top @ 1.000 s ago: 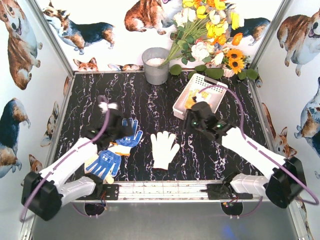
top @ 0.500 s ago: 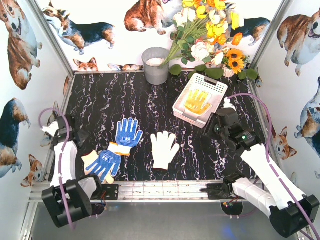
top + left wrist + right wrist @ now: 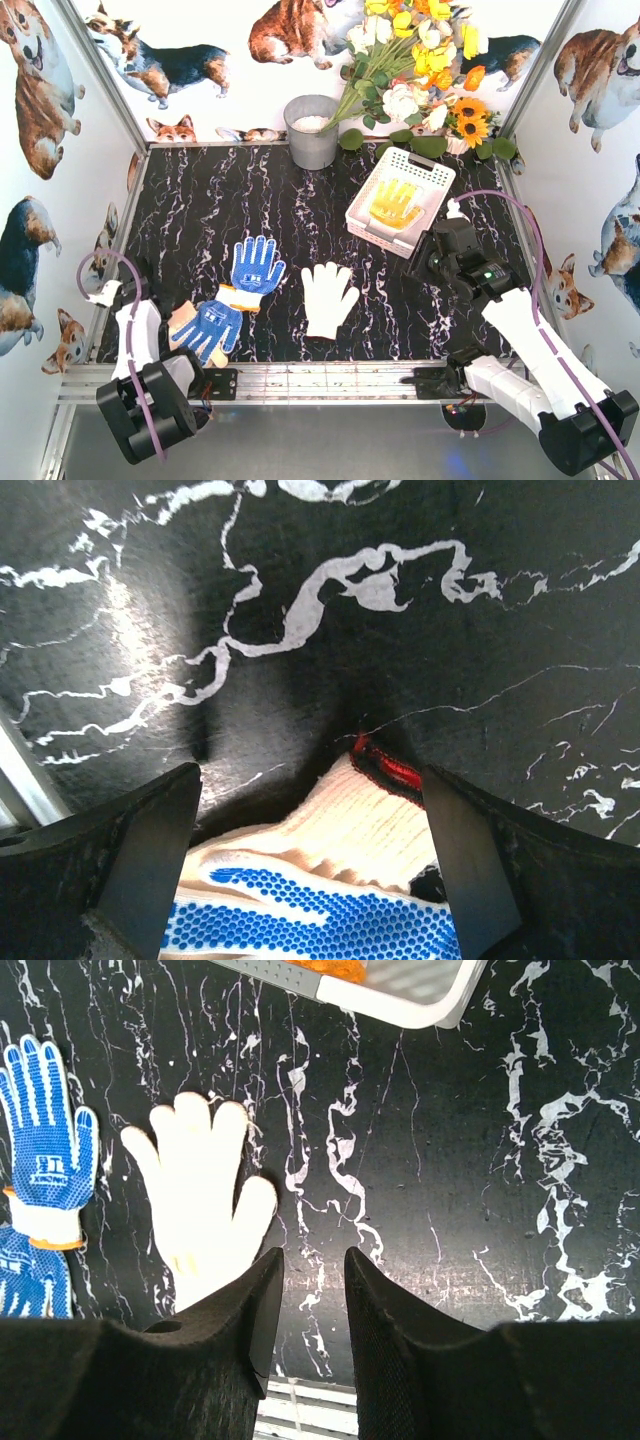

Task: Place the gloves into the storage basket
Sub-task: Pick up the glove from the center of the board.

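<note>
The white lattice storage basket [image 3: 432, 172] stands at the back right with a yellow glove [image 3: 395, 203] inside. Two blue dotted gloves [image 3: 255, 265] [image 3: 207, 327], a cream glove and a white glove [image 3: 328, 297] lie flat on the black marble table. My left gripper [image 3: 165, 318] is low at the near left, open. Its fingers straddle the cuff of the cream glove under the nearer blue glove [image 3: 340, 880]. My right gripper [image 3: 420, 264] hovers just in front of the basket, open by a narrow gap with nothing in it [image 3: 313, 1255]. The white glove [image 3: 195, 1190] lies to its left.
A grey metal bucket [image 3: 312, 130] stands at the back centre, next to a bunch of flowers [image 3: 420, 70]. A metal rail [image 3: 330, 380] runs along the table's near edge. Corgi-print walls close in the left, right and back sides.
My left arm has pulled back from over the blue gloves to the near left corner. My right arm has drawn back from the basket, and the yellow glove lies inside.
</note>
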### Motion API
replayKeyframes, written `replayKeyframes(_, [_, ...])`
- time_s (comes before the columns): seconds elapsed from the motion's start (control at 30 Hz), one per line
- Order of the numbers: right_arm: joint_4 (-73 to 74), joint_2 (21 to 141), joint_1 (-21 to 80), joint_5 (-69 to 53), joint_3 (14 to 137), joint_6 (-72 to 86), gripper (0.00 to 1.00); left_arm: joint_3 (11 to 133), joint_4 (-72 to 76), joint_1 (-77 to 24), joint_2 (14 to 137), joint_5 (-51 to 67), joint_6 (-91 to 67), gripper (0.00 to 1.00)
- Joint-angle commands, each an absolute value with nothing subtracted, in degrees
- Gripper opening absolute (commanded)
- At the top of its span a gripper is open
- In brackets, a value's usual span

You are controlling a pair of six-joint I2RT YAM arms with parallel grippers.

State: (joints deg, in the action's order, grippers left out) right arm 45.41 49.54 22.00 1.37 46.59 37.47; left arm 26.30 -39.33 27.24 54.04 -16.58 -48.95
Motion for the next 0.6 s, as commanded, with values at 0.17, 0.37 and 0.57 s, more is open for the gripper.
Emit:
replayKeyframes(0.17, [43.6,48.4,21.7,0.4,48.3,39.2,0.34,22.3,-33.0,27.9,56.1,-9.8,-51.7,0.55])
replayKeyframes(0.37, [44.8,47.5,21.7,0.1,48.9,37.9,0.34,25.9,-34.8,27.9,52.5,-9.9,-49.6,0.12])
replayKeyframes(0.57, [44.1,46.2,21.7,-1.1,48.6,36.1,0.34,32.6,-35.7,27.9,46.8,-9.4,-44.7,0.00])
